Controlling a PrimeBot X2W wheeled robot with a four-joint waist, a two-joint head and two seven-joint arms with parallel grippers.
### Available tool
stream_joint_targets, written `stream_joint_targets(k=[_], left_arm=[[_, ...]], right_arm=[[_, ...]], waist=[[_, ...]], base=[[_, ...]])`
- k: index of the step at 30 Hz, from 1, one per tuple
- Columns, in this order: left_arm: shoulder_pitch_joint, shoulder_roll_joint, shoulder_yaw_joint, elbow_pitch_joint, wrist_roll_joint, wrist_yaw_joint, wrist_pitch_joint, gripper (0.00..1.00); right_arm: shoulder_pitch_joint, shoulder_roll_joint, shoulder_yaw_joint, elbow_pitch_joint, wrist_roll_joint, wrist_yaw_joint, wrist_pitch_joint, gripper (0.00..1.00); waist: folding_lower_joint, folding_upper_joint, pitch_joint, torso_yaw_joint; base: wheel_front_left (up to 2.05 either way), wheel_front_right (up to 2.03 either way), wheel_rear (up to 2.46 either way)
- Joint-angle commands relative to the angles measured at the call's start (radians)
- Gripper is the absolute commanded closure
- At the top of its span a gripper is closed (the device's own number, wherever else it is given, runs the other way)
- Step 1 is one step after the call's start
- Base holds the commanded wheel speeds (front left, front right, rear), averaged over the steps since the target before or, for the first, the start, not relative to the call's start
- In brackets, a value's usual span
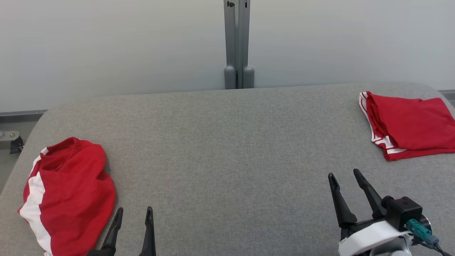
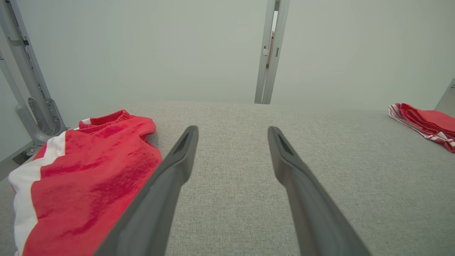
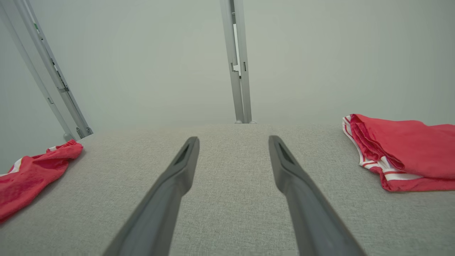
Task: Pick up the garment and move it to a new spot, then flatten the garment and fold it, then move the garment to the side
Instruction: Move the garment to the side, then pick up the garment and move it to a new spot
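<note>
One folded garment (image 1: 412,122) sits at bench's (image 1: 227,142) right edge, heap (image 1: 67,192) at left waits unlifted; left gripper (image 1: 134,209), right gripper (image 1: 344,172) gape empty.

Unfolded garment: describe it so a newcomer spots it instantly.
On the grey table, go to the near left corner, beside the left tool. The unfolded garment is a rumpled red heap with one broad white band; the folded garment at far right, also red, lies flat with thin white stripes.

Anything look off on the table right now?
Only the crumpled garment at the table's left edge: bunched, unfolded, unlike the folded garment at far right. Nothing spilled or damaged.
</note>
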State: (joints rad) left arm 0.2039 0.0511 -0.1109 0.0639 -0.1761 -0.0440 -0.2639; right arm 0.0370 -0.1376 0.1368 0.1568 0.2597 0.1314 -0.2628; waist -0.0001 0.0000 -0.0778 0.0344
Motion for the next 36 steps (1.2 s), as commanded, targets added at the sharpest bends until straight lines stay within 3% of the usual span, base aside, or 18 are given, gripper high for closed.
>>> stream_joint_targets(k=[1,36], left_arm=[[0.014,0.0,-0.001,0.001,0.007,-0.004,0.0,0.0],[0.018,0.0,-0.021,-0.015,0.038,-0.019,0.0,0.0]], right_arm=[[0.021,0.005,-0.01,-0.006,-0.008,-0.001,-0.002,0.0],[0.085,0.02,-0.023,-0.019,-0.001,-0.001,-0.002,0.0]], waist=[[0.0001,0.0,-0.011,0.002],[0.0001,0.0,-0.013,-0.041]], base=[[0.0,0.0,0.0],[0.0,0.0,0.0]])
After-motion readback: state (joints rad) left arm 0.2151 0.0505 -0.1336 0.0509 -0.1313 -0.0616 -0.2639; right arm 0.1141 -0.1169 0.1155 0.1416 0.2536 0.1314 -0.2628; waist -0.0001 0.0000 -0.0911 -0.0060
